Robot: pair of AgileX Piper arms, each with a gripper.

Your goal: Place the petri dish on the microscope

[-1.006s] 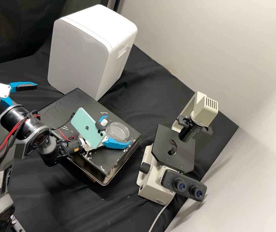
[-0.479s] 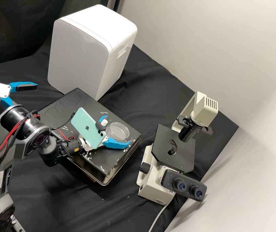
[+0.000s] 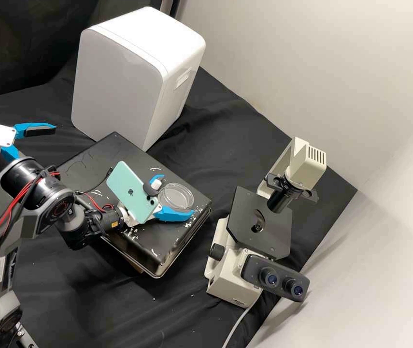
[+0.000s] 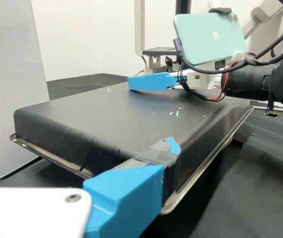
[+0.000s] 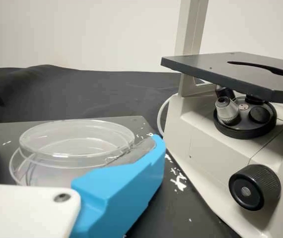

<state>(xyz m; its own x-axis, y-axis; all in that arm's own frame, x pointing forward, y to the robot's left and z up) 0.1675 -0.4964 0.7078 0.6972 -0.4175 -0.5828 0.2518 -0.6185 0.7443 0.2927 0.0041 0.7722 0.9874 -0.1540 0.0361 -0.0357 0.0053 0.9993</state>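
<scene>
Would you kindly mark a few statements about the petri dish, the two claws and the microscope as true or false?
1. The petri dish lies on the black tray, between the open fingers of the right claw. True.
2. The dish rests on the stage of the microscope. False: it is on the tray, beside the microscope.
3. The left claw grips the dish. False: it is open and holds nothing, on the side of the tray away from the microscope.
4. A white box stands behind the tray. True.
</scene>
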